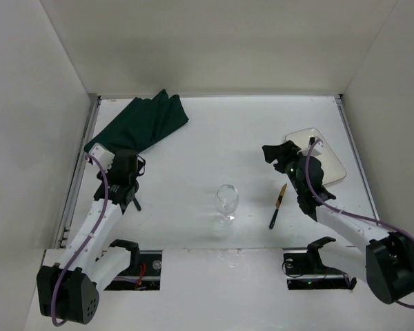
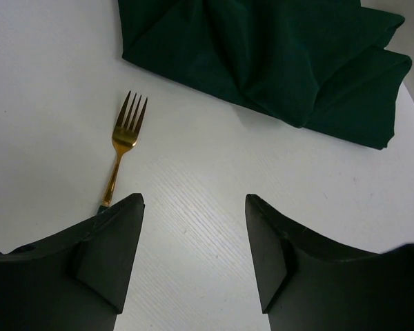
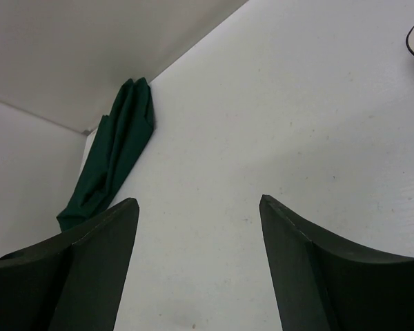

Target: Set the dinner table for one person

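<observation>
Green placemat lies bunched at ten o'clock on the white surface, so setting seems barely begun. Spread and empty, the left fingers hover near the gold fork; the right fingers gape too. Next move probably calls for flattening the placemat.

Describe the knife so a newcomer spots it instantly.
On the white dinner table, look right of centre, between the upright wine glass and the right arm. The knife lies flat there: slim, gold blade, dark handle, unlike the clear glass and the square plate beyond.
</observation>
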You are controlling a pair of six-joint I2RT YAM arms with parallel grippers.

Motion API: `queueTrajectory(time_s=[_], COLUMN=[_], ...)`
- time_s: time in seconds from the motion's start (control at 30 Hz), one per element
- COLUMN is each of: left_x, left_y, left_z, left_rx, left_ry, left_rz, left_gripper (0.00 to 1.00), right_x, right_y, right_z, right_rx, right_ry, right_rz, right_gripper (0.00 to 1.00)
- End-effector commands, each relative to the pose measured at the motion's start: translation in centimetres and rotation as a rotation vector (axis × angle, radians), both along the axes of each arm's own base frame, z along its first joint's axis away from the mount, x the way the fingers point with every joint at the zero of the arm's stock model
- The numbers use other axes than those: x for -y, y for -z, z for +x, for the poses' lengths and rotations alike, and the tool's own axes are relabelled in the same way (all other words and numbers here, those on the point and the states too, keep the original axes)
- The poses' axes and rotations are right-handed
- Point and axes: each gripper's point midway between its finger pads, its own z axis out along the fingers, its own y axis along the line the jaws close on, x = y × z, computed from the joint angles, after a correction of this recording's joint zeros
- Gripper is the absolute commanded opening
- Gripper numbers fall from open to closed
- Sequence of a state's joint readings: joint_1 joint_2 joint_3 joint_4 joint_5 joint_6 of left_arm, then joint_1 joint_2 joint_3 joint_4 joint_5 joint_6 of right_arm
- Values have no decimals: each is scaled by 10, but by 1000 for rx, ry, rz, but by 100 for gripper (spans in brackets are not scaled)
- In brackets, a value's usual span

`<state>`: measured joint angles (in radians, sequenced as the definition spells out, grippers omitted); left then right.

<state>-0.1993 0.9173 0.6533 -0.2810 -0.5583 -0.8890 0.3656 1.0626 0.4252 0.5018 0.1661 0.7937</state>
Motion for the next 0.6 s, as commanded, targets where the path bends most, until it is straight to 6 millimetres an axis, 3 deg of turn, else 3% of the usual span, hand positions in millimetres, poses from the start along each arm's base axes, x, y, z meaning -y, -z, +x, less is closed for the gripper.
queueTrajectory(time_s=[0.0, 0.23, 0.3, 0.4, 0.47, 0.57], left_x=[4, 9, 10, 13, 18, 25], left_y=[-6, -10, -16, -25, -28, -32], left_z=[4, 19, 30, 50, 64, 84], left_rx=[40, 47, 99, 140, 157, 179], left_ry=[8, 13, 7, 2, -5, -21], left_rz=[-14, -17, -36, -45, -56, -91], left_gripper=[59, 57, 57, 56, 57, 58], right_x=[2, 0, -1, -5, -9, -10], right_y=[-16, -12, -12, -9, -9, -6], right_z=[5, 7, 7, 8, 9, 11], right_rx=[57, 46, 47, 29, 25, 15], right_ry=[12, 5, 5, -15, -35, -39], right_rz=[28, 27, 24, 20, 19, 11], right_gripper=[77, 72, 58, 26, 20, 24])
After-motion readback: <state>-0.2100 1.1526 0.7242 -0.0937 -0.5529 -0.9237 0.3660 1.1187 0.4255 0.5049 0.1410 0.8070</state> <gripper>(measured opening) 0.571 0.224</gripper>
